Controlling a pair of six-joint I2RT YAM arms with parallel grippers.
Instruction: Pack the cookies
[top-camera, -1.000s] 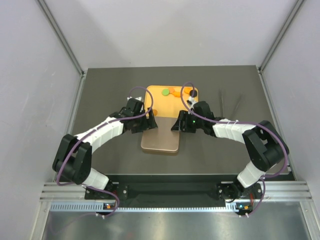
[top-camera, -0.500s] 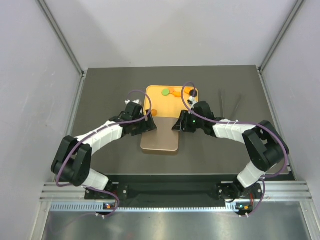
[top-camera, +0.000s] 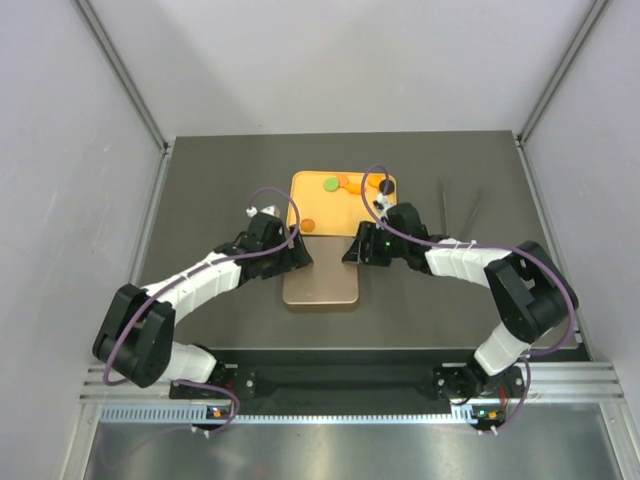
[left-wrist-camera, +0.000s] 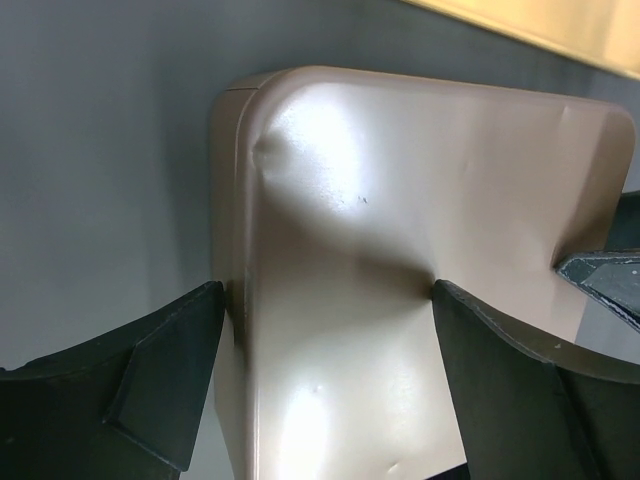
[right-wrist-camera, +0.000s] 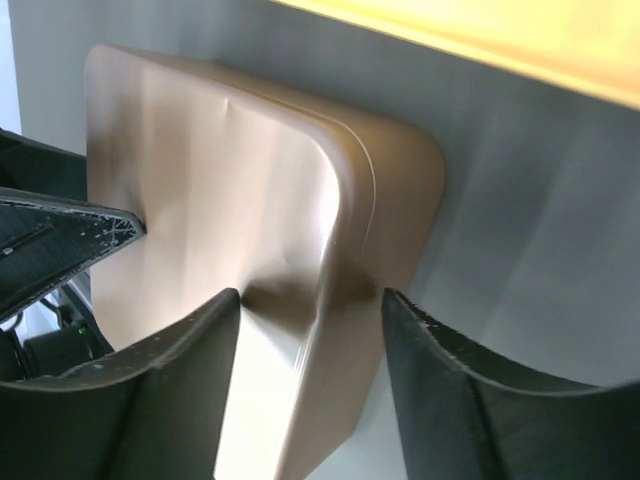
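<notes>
The cookies (top-camera: 350, 183) lie in an orange tray (top-camera: 296, 200) at mid-table: green, orange and black discs at its far end and one orange disc (top-camera: 309, 224) near its front. A tan box lid (top-camera: 320, 285) lies flat just in front of the tray. My left gripper (top-camera: 297, 255) (left-wrist-camera: 330, 295) is open astride the lid's (left-wrist-camera: 400, 180) left edge, one tip by the side wall and one resting on top. My right gripper (top-camera: 355, 250) (right-wrist-camera: 310, 295) pinches the lid's (right-wrist-camera: 220, 160) right rim, with one finger on top and one on the wall.
Two thin dark sticks (top-camera: 458, 208) lie on the table to the right of the tray. The tray's yellow-orange wall (right-wrist-camera: 500, 30) runs just beyond the lid. Grey side walls close in the table on the left and right.
The left gripper has slid nearer along the lid's left edge. The right gripper stays at the right rim, and its jaws narrowed, then eased a little. The lid has barely shifted.
</notes>
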